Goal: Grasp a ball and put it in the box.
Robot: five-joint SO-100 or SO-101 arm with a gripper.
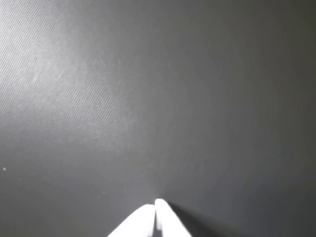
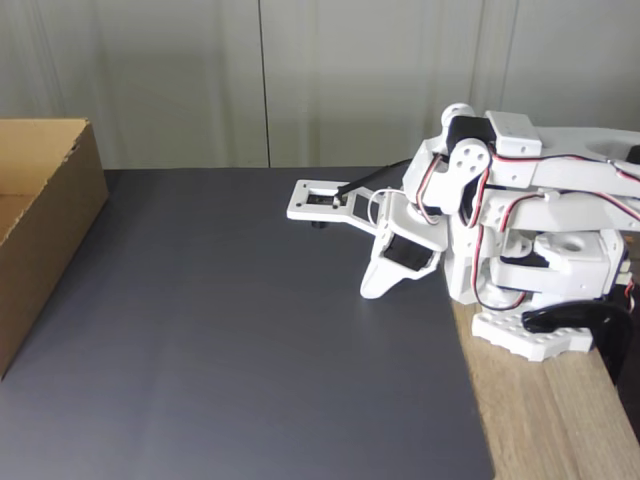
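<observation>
**White arm folded low over the dark mat, box waiting at the far side**

A smooth, dark grey mat (image 2: 230,330) is covering most of the table, and in the wrist view it is showing a fine woven grain with a soft patch of light glancing off it. To the right in the fixed view, bare pale wood (image 2: 545,420) is showing where the mat ends. Behind the table, plain light panels are forming the wall (image 2: 300,80).

The arm (image 2: 520,220) is sitting folded down on its base at the right of the fixed view, all white plastic plates with black servos and red and white wires looping between the joints. Its forward link is lying low and flat, and the gripper (image 2: 375,285) is pointing nearly level out across the mat, just above it. In the wrist view the two white fingertips (image 1: 148,217) are coming in from the bottom edge, tapering to a point and pressed together with nothing between them.

The box (image 2: 45,220) is standing at the left edge of the fixed view, well apart from the arm: brown corrugated cardboard, plain tall sides, open at the top.
</observation>
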